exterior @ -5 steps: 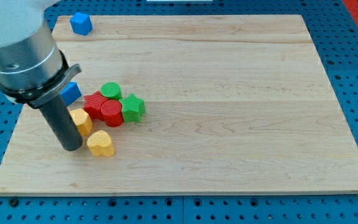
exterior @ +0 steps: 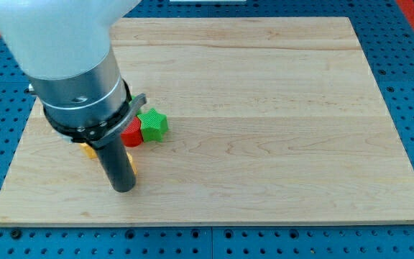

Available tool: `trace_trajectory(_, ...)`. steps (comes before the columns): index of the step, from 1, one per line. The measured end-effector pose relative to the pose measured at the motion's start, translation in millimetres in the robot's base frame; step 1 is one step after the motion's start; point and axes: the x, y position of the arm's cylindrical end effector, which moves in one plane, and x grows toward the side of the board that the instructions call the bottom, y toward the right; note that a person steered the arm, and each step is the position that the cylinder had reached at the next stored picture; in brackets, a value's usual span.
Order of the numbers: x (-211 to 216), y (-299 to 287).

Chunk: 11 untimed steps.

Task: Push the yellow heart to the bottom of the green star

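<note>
The green star lies left of the board's middle. A red block touches its left side, partly hidden by the arm. My tip rests on the board below and left of the star. The yellow heart shows only as a sliver at the rod's right edge, just above the tip. Another yellow block peeks out left of the rod. The arm's body hides the other blocks near them.
The wooden board lies on a blue perforated table. The arm's large grey body covers the board's upper left part.
The arm has moved right and toward the view's bottom. It now covers the blue blocks, the green cylinder and most of the red and yellow blocks. The tip now sits at the yellow heart.
</note>
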Motion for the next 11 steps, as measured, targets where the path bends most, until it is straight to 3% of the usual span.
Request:
trace_trajectory(1, 32.8, -3.2)
trace_trajectory(2, 12.5, -30.3)
trace_trajectory(5, -34.7, -25.7)
trace_trajectory(10, -35.1, 21.1)
trace_trajectory(11, -5.5, -22.7)
